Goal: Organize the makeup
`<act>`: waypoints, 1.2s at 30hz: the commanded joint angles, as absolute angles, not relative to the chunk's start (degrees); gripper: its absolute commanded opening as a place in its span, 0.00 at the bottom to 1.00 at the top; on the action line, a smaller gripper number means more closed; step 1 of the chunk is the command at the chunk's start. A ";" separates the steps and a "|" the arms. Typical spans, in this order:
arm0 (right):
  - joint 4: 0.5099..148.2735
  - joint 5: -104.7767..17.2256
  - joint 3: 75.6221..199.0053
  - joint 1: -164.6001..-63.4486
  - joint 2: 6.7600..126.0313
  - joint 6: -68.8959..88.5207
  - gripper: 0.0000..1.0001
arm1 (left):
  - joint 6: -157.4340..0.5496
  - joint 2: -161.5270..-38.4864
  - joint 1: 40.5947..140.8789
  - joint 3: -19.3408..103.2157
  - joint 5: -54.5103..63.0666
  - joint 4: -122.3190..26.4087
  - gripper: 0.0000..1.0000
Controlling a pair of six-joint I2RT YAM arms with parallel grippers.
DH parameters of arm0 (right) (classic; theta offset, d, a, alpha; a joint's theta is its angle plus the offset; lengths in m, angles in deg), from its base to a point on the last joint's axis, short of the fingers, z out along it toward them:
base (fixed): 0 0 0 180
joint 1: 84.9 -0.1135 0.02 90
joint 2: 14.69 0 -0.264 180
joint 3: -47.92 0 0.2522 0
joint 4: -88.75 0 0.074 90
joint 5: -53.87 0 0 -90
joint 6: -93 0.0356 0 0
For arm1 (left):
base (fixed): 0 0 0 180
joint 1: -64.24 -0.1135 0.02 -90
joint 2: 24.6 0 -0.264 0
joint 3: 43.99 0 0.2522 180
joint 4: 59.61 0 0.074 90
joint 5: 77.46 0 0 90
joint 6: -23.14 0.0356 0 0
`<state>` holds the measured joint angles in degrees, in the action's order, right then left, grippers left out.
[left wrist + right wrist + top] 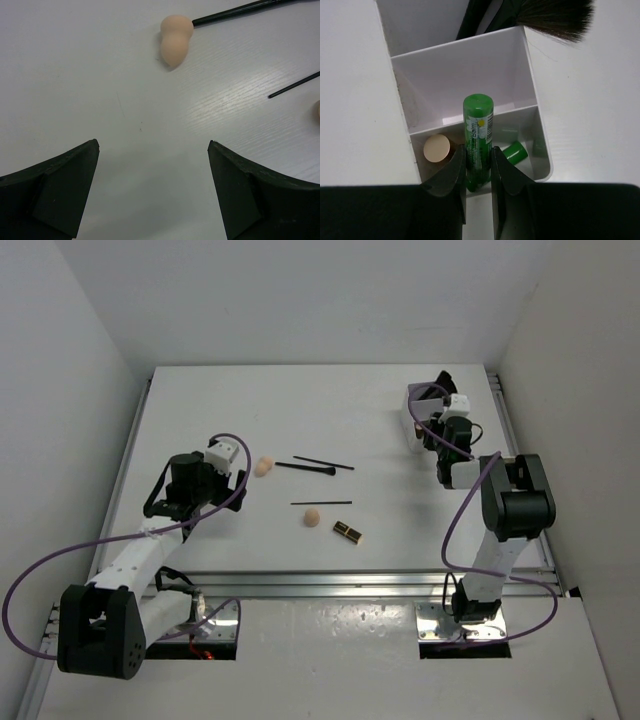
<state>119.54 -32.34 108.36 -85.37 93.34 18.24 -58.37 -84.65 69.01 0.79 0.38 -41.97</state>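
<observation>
Bright, even light; soft shadows; sheen on table (235, 107); left end effector (152, 144) underexposed.

Green tube (478, 131) upright; peach sponges (264, 466), black pencils (322, 462), black-gold lipstick (348, 532) lying flat, apart.

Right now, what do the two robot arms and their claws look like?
Both the left arm and the right arm have white links, bulky black joint housings and a looping purple cable. The left claw and right claw have two matte black, wedge-shaped fingers each.
</observation>
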 commanded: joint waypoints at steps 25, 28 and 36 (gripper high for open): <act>100.92 -16.88 111.78 -90.27 85.61 16.62 0.38 | -58.43 -81.20 68.37 0.71 -0.03 -44.88 0.97; 99.43 -18.64 112.21 -89.73 84.55 15.74 0.45 | -58.43 -81.20 68.37 0.71 -0.03 -44.88 0.97; 91.52 -25.15 117.49 -87.27 83.22 13.71 0.50 | -58.43 -80.67 68.37 -0.35 -0.03 -45.49 0.99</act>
<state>94.52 -22.94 114.34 -88.78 85.78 13.85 -58.31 -82.01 69.01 0.29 0.35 -43.02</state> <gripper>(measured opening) 0.508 0.984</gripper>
